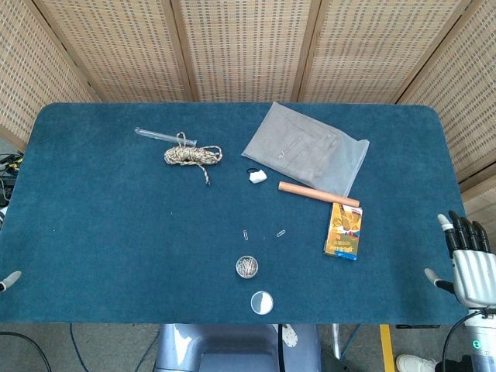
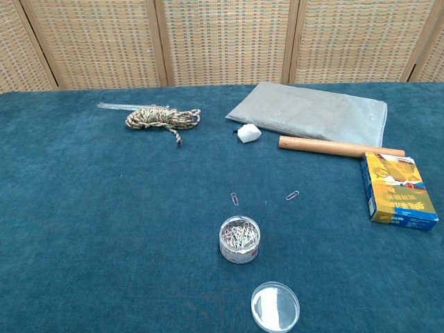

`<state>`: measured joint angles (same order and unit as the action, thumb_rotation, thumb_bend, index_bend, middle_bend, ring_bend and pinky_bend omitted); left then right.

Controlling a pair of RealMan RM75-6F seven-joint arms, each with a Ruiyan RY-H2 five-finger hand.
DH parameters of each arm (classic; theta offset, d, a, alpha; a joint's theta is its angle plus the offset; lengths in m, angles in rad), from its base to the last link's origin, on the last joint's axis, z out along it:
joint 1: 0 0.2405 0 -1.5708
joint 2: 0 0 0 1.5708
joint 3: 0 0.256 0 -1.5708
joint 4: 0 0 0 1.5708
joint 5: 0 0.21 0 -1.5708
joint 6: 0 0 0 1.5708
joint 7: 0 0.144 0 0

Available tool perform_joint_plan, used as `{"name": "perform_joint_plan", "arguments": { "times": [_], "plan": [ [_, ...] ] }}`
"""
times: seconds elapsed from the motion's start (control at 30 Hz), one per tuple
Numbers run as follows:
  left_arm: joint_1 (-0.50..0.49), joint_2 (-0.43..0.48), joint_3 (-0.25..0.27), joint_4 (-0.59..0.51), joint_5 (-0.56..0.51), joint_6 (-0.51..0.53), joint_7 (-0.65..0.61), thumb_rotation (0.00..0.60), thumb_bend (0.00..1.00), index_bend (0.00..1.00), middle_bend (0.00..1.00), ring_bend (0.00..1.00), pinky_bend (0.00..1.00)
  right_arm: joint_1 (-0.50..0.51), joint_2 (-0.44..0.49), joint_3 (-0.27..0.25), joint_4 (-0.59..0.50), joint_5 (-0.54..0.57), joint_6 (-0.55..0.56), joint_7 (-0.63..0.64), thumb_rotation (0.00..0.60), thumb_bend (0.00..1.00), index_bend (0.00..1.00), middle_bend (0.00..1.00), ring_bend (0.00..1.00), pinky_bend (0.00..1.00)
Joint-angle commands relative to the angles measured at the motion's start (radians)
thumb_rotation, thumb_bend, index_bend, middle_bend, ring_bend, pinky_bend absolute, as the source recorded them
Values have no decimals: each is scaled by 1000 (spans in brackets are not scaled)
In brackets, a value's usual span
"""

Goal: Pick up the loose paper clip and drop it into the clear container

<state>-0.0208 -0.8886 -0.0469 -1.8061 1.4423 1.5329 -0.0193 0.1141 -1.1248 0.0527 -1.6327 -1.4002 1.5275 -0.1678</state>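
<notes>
Two loose paper clips lie on the blue table: one paper clip (image 1: 246, 234) (image 2: 235, 199) left of centre and a second paper clip (image 1: 280, 233) (image 2: 293, 195) to its right. The clear container (image 1: 247, 266) (image 2: 239, 239), round and holding several clips, stands just in front of them, its lid (image 1: 262, 302) (image 2: 275, 306) lying nearer the front edge. My right hand (image 1: 469, 262) hangs off the table's right edge, fingers spread, holding nothing. Only a fingertip of my left hand (image 1: 9, 280) shows at the left edge. Neither hand appears in the chest view.
A coil of rope (image 1: 192, 156) (image 2: 161, 118) with a clear tube lies at the back left. A grey bag (image 1: 307, 147) (image 2: 312, 113), a white lump (image 1: 257, 177) (image 2: 248, 134), a wooden dowel (image 1: 318, 194) (image 2: 340, 147) and a yellow-blue box (image 1: 344, 229) (image 2: 399, 189) sit right of centre.
</notes>
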Motion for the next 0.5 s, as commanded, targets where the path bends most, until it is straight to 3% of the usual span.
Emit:
{"name": "perform_joint_plan", "arguments": {
  "times": [0.03,0.17,0.27,0.37,0.5],
  "plan": [
    [0,0,-1,2,-2,-1,-2,600,0,0,0,0,0,4,-4,-2,-4,-8,-15,-7,600,0,26,0,0,0],
    [-2,0,-4,0,-11,-8,-1,600,0,0,0,0,0,59,-3,1,-19,-28,-110,-6,600,0,25,0,0,0],
    [-6,-2,-7,-2,-16,-13,5,600,0,0,0,0,0,143,7,33,-41,-38,-212,-26,600,0,61,0,0,0],
    [-10,-3,-11,-5,-25,-20,13,600,0,0,0,0,0,243,19,75,-86,-20,-349,-1,600,0,150,0,0,0],
    [-17,-6,-19,-8,-47,-33,24,600,0,0,0,0,0,372,6,128,-103,38,-517,-15,600,25,347,0,0,0]
  ]
}}
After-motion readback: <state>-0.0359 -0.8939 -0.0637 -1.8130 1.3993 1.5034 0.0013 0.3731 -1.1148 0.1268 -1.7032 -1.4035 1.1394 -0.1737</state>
